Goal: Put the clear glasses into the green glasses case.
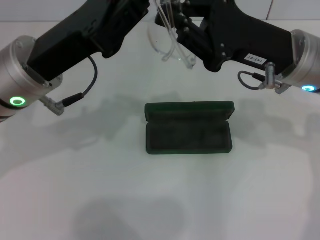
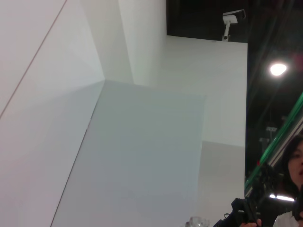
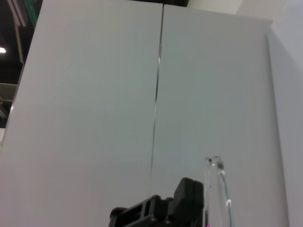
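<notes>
Clear glasses (image 1: 170, 42) are up in the air at the far side of the table (image 1: 160, 200), well above and behind the green glasses case (image 1: 189, 128), which lies open mid-table, lid (image 1: 190, 111) tipped back, tray facing up. Right gripper (image 1: 186, 27) looks clamped on the frame; left gripper (image 1: 142, 10) is close beside the glasses at the head view's top edge, nearly shut, can't tell if it's touching them. Step in hand reads as carry/fold before the drop-in. To do it well: get the arms folded flat first, turn the long axis of the glasses parallel to the case, come down level over the tray, release low so nothing bounces off the rim. Glasses are colourless glossy plastic, wraparound lens, thin curved arms, likely slippery and springy, so light even grip. Case is rigid, dark green, rounded corners, dark matte lining; unanchored, may slide if nudged
</notes>
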Robot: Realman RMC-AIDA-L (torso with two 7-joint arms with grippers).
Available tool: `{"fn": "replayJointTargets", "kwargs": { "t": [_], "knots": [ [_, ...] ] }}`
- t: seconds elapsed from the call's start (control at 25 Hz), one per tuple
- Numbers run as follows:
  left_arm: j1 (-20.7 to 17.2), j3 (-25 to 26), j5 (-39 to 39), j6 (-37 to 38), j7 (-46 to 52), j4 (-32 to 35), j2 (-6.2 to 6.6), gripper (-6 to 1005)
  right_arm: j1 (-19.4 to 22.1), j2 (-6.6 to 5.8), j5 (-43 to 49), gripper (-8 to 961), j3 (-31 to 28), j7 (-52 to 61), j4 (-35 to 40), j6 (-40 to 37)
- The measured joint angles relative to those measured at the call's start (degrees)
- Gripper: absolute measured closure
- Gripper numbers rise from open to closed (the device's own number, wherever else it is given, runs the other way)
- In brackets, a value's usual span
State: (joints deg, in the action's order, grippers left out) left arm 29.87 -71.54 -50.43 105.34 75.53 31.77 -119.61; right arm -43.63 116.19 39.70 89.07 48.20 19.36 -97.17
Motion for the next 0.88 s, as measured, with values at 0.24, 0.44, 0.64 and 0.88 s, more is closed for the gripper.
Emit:
{"fn": "replayJointTargets", "kwargs": {
  "t": [0.24,0.44,0.64,0.88],
  "knots": [
    [-0.3,0.0,-0.1,0.1,0.0,0.0,0.10,958,0.8,-0.01,-1.2,841,-0.6,-0.3,0.0,0.0],
    [-0.3,-0.3,-0.2,0.3,0.0,0.0,0.18,958,1.0,-0.01,-1.4,841,-1.0,-0.4,0.1,0.0],
    [-0.4,-0.4,-0.3,0.3,0.0,0.0,0.18,958,1.0,0.00,-1.4,844,-1.0,-0.4,0.1,0.0],
    [-0.5,-0.4,-0.3,0.4,0.0,0.0,0.10,958,1.2,-0.01,-1.8,847,-1.1,-0.5,0.1,-0.3]
  ]
}}
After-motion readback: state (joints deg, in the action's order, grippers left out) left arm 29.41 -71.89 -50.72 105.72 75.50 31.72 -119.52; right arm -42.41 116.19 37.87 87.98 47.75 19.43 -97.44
